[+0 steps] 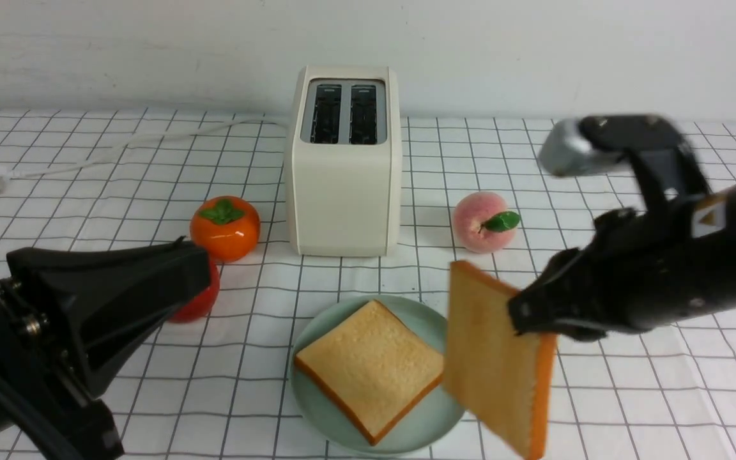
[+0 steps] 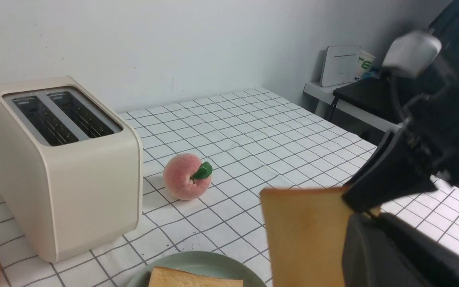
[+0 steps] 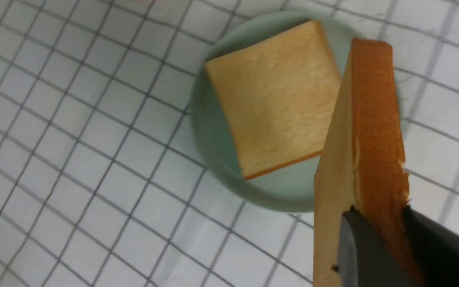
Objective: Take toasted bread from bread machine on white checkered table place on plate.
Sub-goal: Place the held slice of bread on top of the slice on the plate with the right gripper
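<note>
The bread machine [image 1: 342, 185] stands upright at the back middle of the white checkered table [image 1: 630, 396], both slots empty; it also shows in the left wrist view [image 2: 66, 191]. One slice of toasted bread [image 1: 371, 367] lies flat on the mint-green plate [image 1: 432, 421] in front of it. My right gripper [image 1: 521, 316] is shut on the top edge of the second slice [image 1: 489, 358], which hangs on edge just right of the plate and above its rim [image 3: 373, 119]. My left gripper [image 1: 202, 268] is shut and empty at the lower left.
An orange persimmon [image 1: 225, 227] sits left of the toaster and a peach [image 1: 483, 222] to its right. A red fruit [image 1: 202, 300] lies partly hidden behind my left gripper. The white cord [image 1: 119, 150] runs to the far left.
</note>
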